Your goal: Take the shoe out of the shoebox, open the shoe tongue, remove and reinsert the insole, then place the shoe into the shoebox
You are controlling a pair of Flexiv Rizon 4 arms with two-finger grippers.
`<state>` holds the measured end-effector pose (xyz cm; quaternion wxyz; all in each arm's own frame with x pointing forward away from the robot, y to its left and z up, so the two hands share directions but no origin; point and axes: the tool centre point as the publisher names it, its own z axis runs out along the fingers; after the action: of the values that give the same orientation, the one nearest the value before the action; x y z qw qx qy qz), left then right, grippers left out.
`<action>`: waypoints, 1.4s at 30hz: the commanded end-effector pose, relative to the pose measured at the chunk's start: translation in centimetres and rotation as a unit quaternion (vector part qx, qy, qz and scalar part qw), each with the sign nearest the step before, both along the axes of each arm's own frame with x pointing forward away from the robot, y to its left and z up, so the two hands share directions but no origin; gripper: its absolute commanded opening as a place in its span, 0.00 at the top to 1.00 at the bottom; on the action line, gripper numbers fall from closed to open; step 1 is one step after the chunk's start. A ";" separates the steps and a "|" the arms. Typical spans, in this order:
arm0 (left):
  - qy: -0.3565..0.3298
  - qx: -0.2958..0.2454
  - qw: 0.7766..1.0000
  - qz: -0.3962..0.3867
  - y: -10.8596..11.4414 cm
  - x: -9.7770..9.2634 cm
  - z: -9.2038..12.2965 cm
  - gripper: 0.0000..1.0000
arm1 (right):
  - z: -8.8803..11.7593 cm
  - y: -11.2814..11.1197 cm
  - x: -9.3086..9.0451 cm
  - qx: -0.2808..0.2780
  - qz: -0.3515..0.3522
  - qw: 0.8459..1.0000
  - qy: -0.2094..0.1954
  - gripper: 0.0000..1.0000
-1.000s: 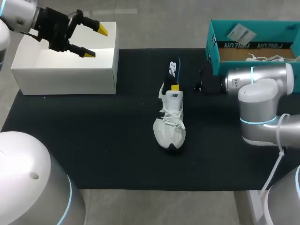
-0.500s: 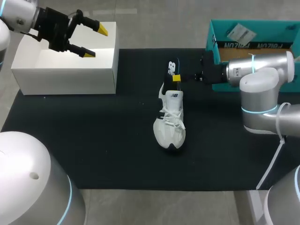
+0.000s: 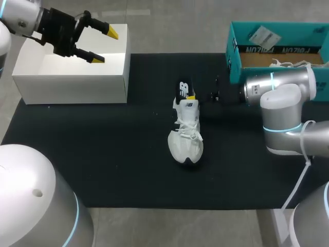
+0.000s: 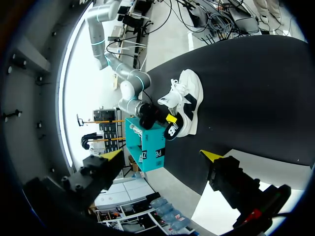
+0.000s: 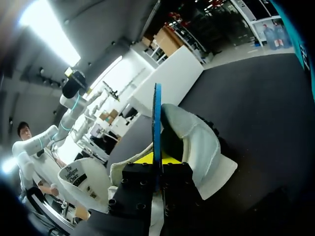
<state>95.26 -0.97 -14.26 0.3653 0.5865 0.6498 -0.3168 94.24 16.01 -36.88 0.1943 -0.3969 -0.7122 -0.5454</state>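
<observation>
1. The left arm stays well apart from the shoe (image 3: 186, 136), off to its left. Its end effector (image 3: 104, 45) (image 4: 162, 155) is raised, with both fingers spread wide and gripping nothing.
2. The right arm stretches low and level toward the shoe's heel. Its end effector (image 3: 191, 95) (image 5: 158, 167) pinches the insole (image 3: 184, 88) (image 5: 157, 123) from both sides.

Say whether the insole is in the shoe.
Partly in: the insole sticks out of the shoe at the heel, pinched by the right claw.
</observation>
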 end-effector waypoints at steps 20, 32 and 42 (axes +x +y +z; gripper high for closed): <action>0.001 0.002 1.000 -0.001 0.0 0.1 0.0 0.00 | 2.9 -0.7 3.3 -0.023 0.006 0.998 -0.054 0.24; 0.001 0.002 1.000 -0.001 0.0 0.1 0.0 0.00 | 2.1 -0.3 3.1 -0.031 0.012 0.998 -0.045 1.00; 0.001 0.002 1.000 -0.001 0.0 0.1 0.0 0.00 | 0.8 -0.2 0.4 -0.036 0.010 0.999 -0.010 1.00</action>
<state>95.26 -0.97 -14.26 0.3652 0.5865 0.6499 -0.3168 95.57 15.86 -36.05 0.1813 -0.3864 -0.7372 -0.5238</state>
